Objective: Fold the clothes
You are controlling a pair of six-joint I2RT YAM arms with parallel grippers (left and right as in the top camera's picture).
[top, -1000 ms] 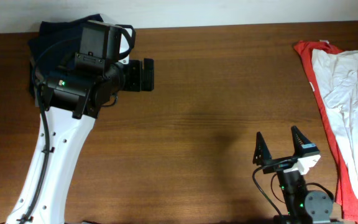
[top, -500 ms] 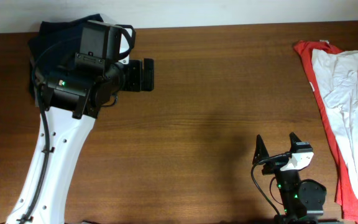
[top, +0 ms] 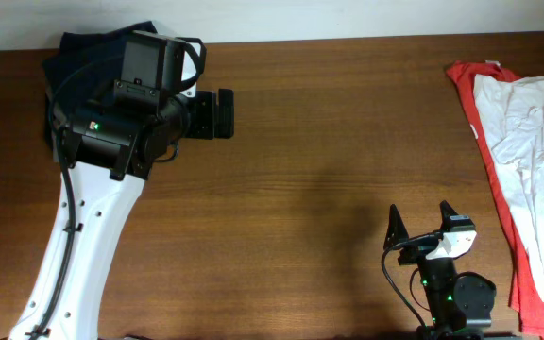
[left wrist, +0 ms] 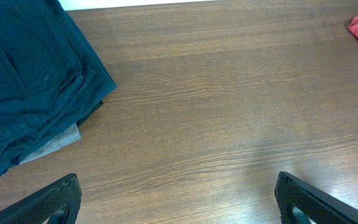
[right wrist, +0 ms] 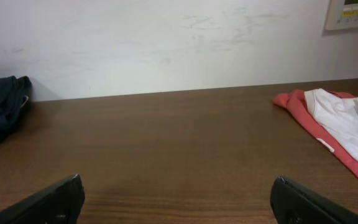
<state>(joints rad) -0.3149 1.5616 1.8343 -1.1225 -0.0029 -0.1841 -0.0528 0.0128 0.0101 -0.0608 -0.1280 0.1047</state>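
A folded stack of dark navy-blue shorts point(left wrist: 30, 81) lies at the table's far left corner, with a grey-khaki piece point(left wrist: 55, 142) under it; overhead the left arm mostly covers the stack point(top: 74, 47). My left gripper point(top: 213, 113) is open and empty, just right of the stack. A red garment point(top: 489, 170) with white ones point(top: 527, 132) on it lies at the right edge, also in the right wrist view point(right wrist: 347, 130). My right gripper point(top: 421, 225) is open and empty near the front edge, left of the red garment.
The brown wooden table point(top: 329, 142) spans the view. A white wall point(right wrist: 166, 43) stands behind its far edge. The left arm's white link point(top: 74, 264) crosses the front left.
My right gripper has moved down and turned slightly over the last second. The left arm and the clothes have not moved.
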